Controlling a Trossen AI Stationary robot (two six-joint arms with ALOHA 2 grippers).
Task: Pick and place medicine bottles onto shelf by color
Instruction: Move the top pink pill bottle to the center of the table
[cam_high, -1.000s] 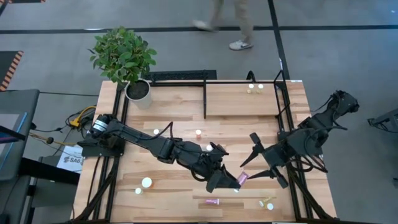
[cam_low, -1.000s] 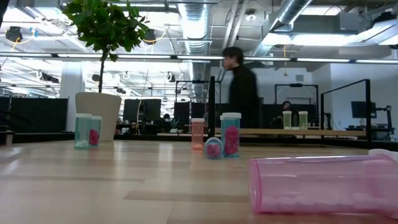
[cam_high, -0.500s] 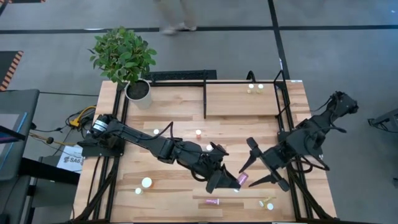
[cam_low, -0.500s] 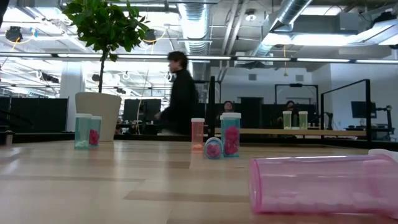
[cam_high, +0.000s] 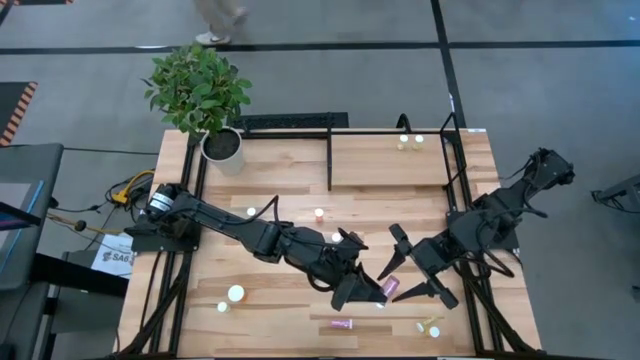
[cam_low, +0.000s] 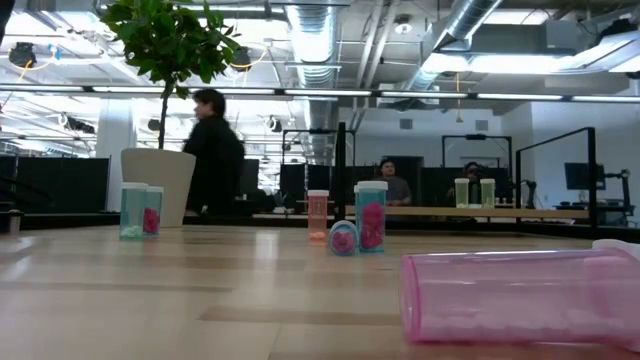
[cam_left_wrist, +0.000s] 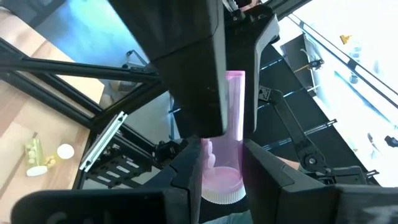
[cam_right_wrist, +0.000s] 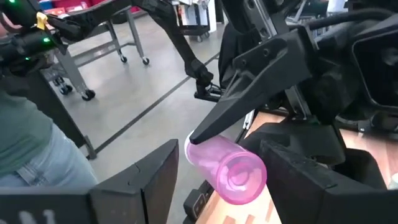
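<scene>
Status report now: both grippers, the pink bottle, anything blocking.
Left gripper shut on pink bottle, above table's front right. Right gripper open, fingers either side of bottle, not gripping. Shelf at back holds two bottles. Nothing blocking.

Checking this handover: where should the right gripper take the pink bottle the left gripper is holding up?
Probably the free base end. The left gripper is shut on the pink bottle near its white cap, leaving the bare rounded body pointing at the open right gripper. Coming straight on, one finger on each side, suits its cylindrical shape.
</scene>
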